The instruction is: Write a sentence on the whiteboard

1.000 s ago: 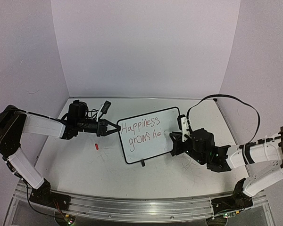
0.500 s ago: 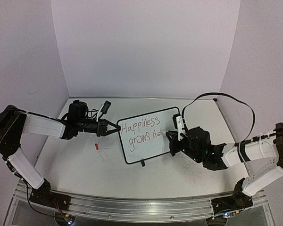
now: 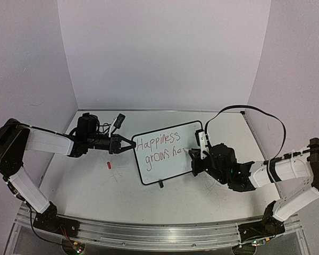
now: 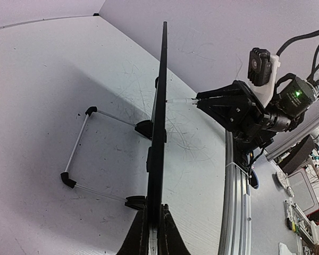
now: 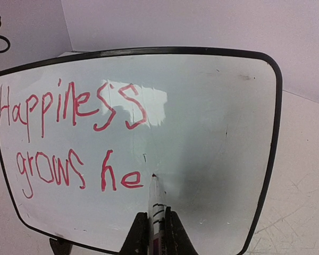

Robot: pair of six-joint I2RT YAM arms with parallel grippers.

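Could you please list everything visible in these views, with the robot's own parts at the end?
whiteboard: one, white with a black frame, standing mid-table
lettering: two lines, red, on the whiteboard, reading "Happiness grows he"
marker: one, white barrel with black marks, tip at the board just right of "he"
wire stand: one, silver with black ends, behind the board
small red item: one, red, on the table left of the board
table: one, white, scuffed
rail: one, silver, along the near edge
cable: one, black, looping above the right arm
left arm: one, white and black, jaws shut on the board's left edge
right arm: one, white and black, jaws shut on the marker
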